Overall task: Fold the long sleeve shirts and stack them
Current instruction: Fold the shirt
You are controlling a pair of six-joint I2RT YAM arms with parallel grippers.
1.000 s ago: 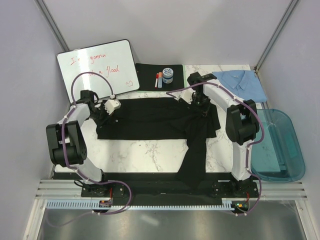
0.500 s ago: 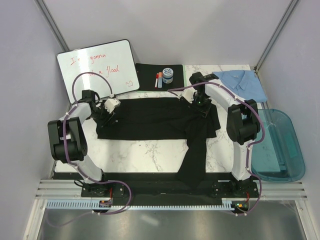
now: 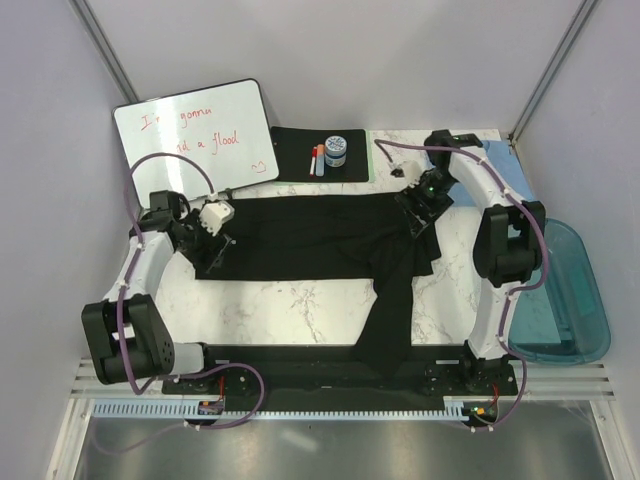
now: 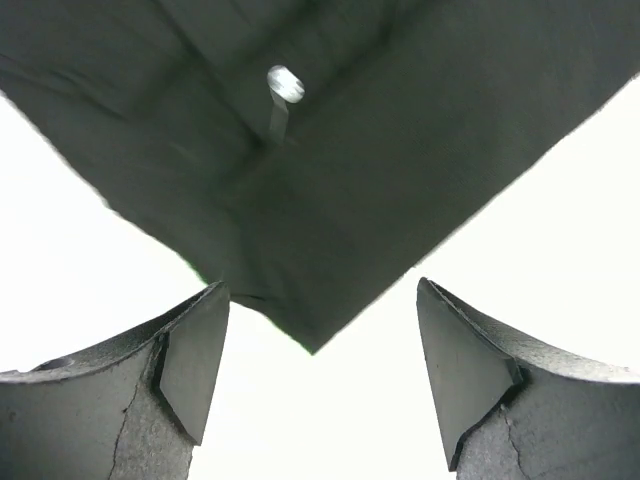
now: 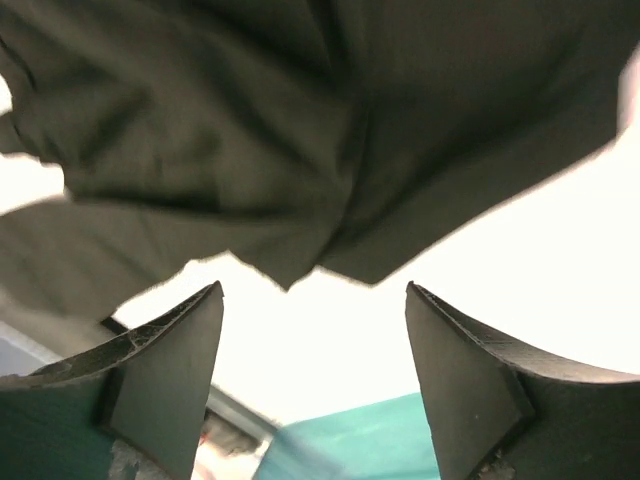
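Since a second ago both grippers have let go of the black shirt (image 3: 300,240) and pulled back from it. The left arm has swung out toward the left edge, and the right arm now arches over the far right corner.

The left gripper (image 3: 212,248) stands wide open with nothing in it, just above the shirt's left end. In my left wrist view a corner of the shirt (image 4: 330,150) points down between the spread fingers (image 4: 195,360), lying flat on the white tabletop (image 4: 560,220).

The right gripper (image 3: 418,212) is also wide open and empty, above the bunched right end of the shirt. From the right wrist view the rumpled cloth (image 5: 330,130) lies beyond the fingertips (image 5: 460,380).

The shirt lies across the middle of the marble tabletop (image 3: 300,300) as a broad band. One long piece runs from its right part toward the near edge.

Behind it stand a whiteboard (image 3: 190,135) and a black mat (image 3: 290,160) carrying a marker (image 3: 318,160) and a small jar (image 3: 335,150). A teal bin (image 3: 570,320) sits off to the right.
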